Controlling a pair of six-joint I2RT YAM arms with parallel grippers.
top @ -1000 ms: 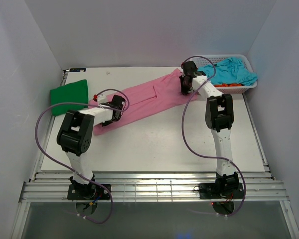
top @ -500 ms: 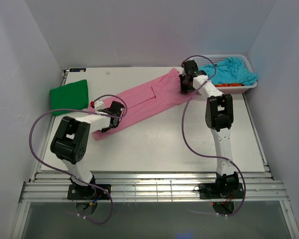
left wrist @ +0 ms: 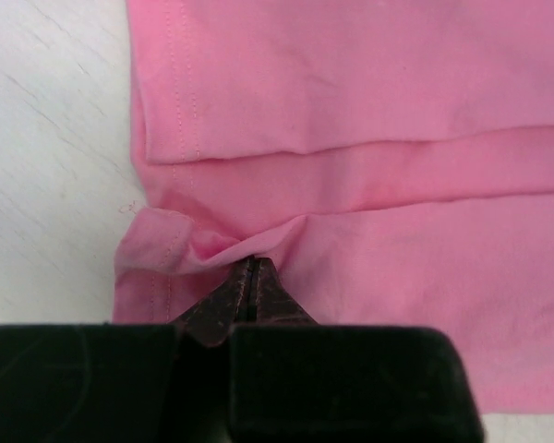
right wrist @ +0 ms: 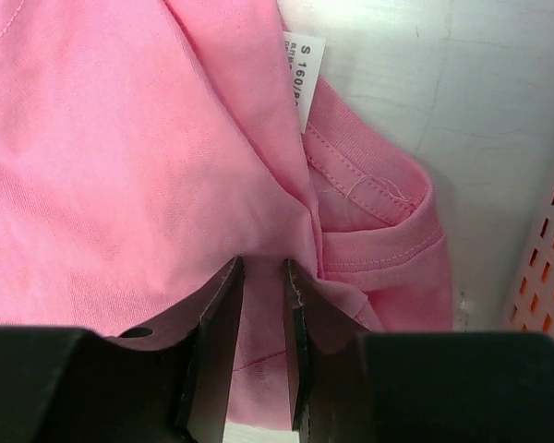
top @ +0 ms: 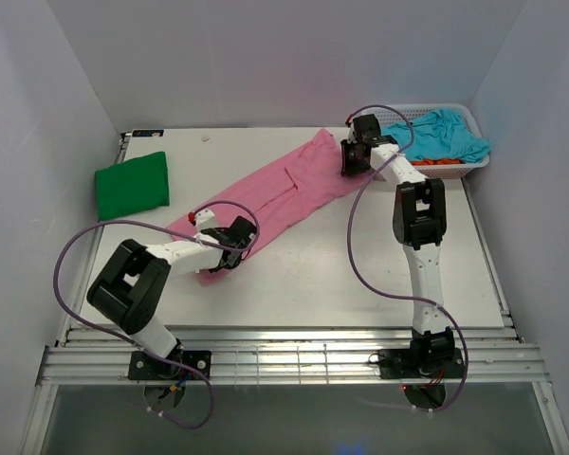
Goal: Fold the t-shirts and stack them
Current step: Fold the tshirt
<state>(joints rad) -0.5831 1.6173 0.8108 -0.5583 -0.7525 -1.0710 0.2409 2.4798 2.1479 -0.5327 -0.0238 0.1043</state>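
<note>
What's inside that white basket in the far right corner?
The basket holds a crumpled turquoise t-shirt heaped on top, with a strip of an orange t-shirt showing beneath it. Anything deeper is covered by the turquoise cloth.

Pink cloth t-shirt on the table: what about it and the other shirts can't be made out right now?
White size label on the pink cloth t-shirt: right wrist view, print cut off at the label's edge.
Its near end: top view, partly covered by the left gripper, jaws shut on a fold.
Orange cloth t-shirt: top view, mostly buried under the turquoise cloth t-shirt in the white plastic mesh basket.
</note>
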